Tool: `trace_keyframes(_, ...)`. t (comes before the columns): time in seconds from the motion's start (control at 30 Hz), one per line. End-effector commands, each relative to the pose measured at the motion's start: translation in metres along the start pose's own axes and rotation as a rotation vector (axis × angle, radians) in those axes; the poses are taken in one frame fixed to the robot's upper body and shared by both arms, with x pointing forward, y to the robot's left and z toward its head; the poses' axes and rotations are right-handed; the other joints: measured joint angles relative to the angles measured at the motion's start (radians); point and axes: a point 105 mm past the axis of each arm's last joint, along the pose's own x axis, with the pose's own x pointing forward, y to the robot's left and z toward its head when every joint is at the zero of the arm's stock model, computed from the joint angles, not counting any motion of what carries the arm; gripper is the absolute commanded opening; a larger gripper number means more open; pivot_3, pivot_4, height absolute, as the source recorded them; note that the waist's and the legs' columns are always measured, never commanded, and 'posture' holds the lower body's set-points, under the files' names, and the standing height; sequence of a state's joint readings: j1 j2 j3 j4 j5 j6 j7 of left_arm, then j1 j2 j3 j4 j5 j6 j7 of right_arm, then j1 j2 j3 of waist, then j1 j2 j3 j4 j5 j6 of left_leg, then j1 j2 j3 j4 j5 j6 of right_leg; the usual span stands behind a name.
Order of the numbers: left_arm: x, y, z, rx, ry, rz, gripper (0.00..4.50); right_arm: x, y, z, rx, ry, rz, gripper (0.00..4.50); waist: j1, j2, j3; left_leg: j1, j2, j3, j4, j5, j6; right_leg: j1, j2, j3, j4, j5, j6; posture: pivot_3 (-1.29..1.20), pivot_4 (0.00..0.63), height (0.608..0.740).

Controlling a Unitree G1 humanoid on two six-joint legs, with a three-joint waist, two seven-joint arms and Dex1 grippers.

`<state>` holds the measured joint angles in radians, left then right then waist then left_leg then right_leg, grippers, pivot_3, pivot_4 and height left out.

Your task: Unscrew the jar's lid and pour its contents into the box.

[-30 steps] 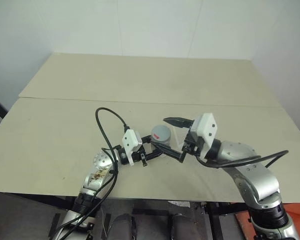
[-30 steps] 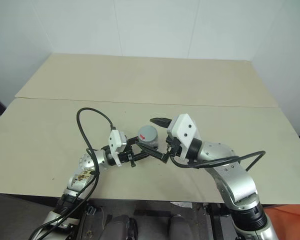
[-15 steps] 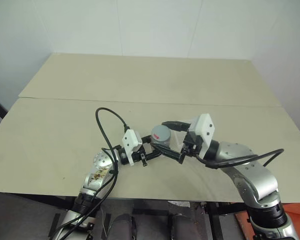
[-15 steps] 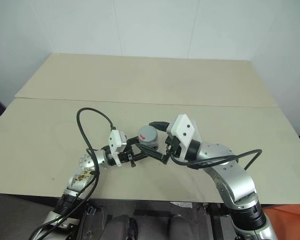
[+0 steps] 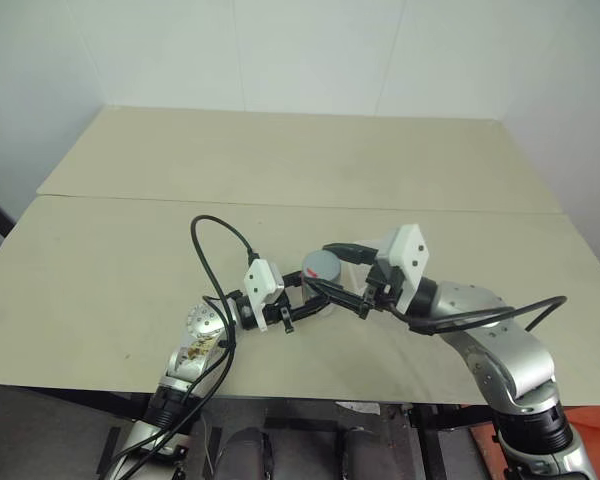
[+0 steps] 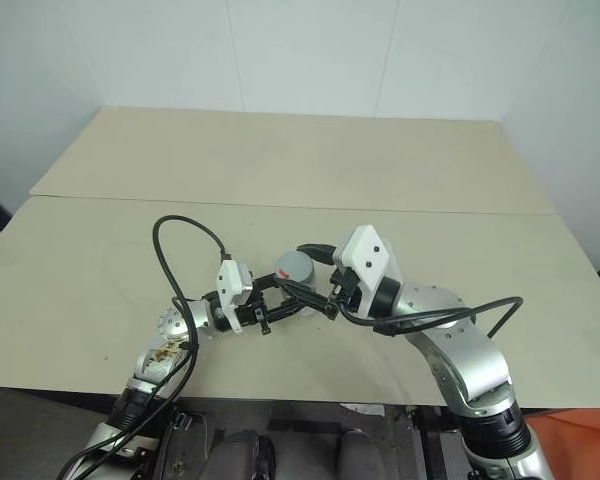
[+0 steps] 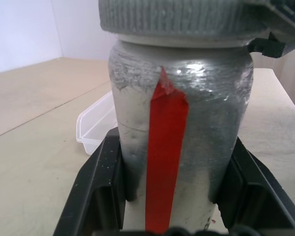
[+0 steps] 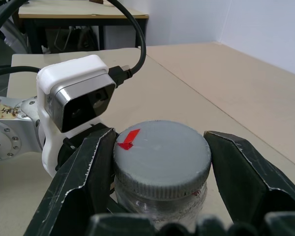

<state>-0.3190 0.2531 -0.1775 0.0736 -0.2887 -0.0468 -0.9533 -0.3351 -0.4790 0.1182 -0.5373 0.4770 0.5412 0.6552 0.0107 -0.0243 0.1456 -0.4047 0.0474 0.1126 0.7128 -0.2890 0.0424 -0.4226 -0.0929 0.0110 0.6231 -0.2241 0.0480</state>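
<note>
Right wrist view: lid (image 8: 162, 157) between right claw (image 8: 162, 162) fingers, touching.

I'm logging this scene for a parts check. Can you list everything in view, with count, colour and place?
jar: one, clear with a silvery wall and a red strip, held upright above the table's near part
lid: one, grey with a red mark, on the jar
box: one, clear plastic, on the table behind the jar
table: one, beige, two boards meeting at a seam
second table: one, beige top on dark legs, in the background
left gripper: black fingers, shut on the jar's wall
right gripper: black fingers, one on either side of the lid
</note>
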Motion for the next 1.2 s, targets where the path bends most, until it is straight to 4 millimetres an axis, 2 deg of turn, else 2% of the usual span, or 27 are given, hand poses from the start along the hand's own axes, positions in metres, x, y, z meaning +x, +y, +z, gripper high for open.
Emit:
trace_keyframes(0.03,0.003,-0.003,0.007,0.032,-0.022,-0.022,1.99,-0.003,-0.004,0.021,0.010,-0.068,-0.001,3.26,0.001,0.000,0.000,0.000,0.000,0.000,0.000,0.000,0.000,0.000,0.000,0.000,0.000,0.000,0.000,0.00,0.150,0.740)
trace_keyframes(0.23,0.003,-0.004,0.006,0.032,-0.019,-0.026,1.99,-0.004,-0.008,0.029,0.098,-0.103,-0.002,3.26,0.000,0.000,0.000,0.000,0.000,0.000,0.000,0.000,0.000,0.000,0.000,0.000,0.000,0.000,0.000,0.00,0.150,0.740)
trace_keyframes(0.33,0.002,-0.004,0.007,0.035,-0.019,-0.024,1.99,-0.016,-0.031,0.033,0.110,-0.133,-0.145,3.26,0.001,0.000,0.000,0.000,0.000,0.000,0.000,0.000,0.000,0.000,0.000,0.000,0.000,0.000,0.000,0.00,0.150,0.740)
trace_keyframes(0.43,0.000,-0.003,0.008,0.038,-0.021,-0.014,1.99,-0.045,-0.060,0.019,0.068,-0.056,-0.325,3.26,0.004,0.000,0.000,0.000,0.000,0.000,0.000,0.000,0.000,0.000,0.000,0.000,0.000,0.000,0.000,0.00,0.150,0.740)
trace_keyframes(0.5,0.000,-0.003,0.008,0.039,-0.020,-0.009,1.99,-0.074,-0.077,0.004,0.070,0.036,-0.440,3.26,0.006,0.000,0.000,-0.001,0.000,0.000,0.000,0.000,0.001,0.001,-0.001,-0.001,0.000,0.000,0.000,0.00,0.150,0.740)
trace_keyframes(0.6,-0.001,-0.002,0.007,0.039,-0.019,-0.006,1.99,-0.107,-0.088,-0.016,0.055,0.178,-0.541,3.26,0.002,0.000,0.000,-0.001,0.000,0.001,0.000,-0.001,0.001,0.000,-0.001,0.000,0.000,0.000,0.000,0.00,0.150,0.740)
trace_keyframes(0.73,0.000,0.001,0.007,0.040,-0.015,-0.005,1.99,-0.142,-0.088,-0.048,0.101,0.336,-0.619,3.26,-0.002,0.001,-0.001,0.000,0.000,0.000,0.000,0.000,0.001,0.001,0.000,0.000,-0.001,0.000,0.000,0.00,0.150,0.740)
trace_keyframes(0.93,0.004,0.005,0.007,0.048,-0.015,-0.008,1.99,-0.154,-0.065,-0.101,0.189,0.553,-0.598,3.26,-0.004,0.002,-0.001,0.001,0.000,0.000,-0.001,0.000,0.001,0.001,0.000,0.002,-0.001,0.000,0.000,0.00,0.150,0.740)
trace_keyframes(1.13,0.004,0.006,0.007,0.051,-0.014,-0.002,1.99,-0.158,-0.056,-0.120,0.279,0.648,-0.592,3.26,-0.003,0.002,-0.001,0.001,0.000,0.000,-0.001,0.000,0.001,0.001,0.000,0.002,-0.001,0.000,0.000,0.00,0.150,0.740)
trace_keyframes(1.2,0.003,0.007,0.007,0.055,-0.012,0.006,1.99,-0.159,-0.053,-0.120,0.290,0.669,-0.560,3.65,-0.002,0.002,-0.001,0.001,0.000,0.000,-0.001,-0.001,0.001,0.001,0.000,0.002,-0.001,0.000,0.000,0.00,0.150,0.740)
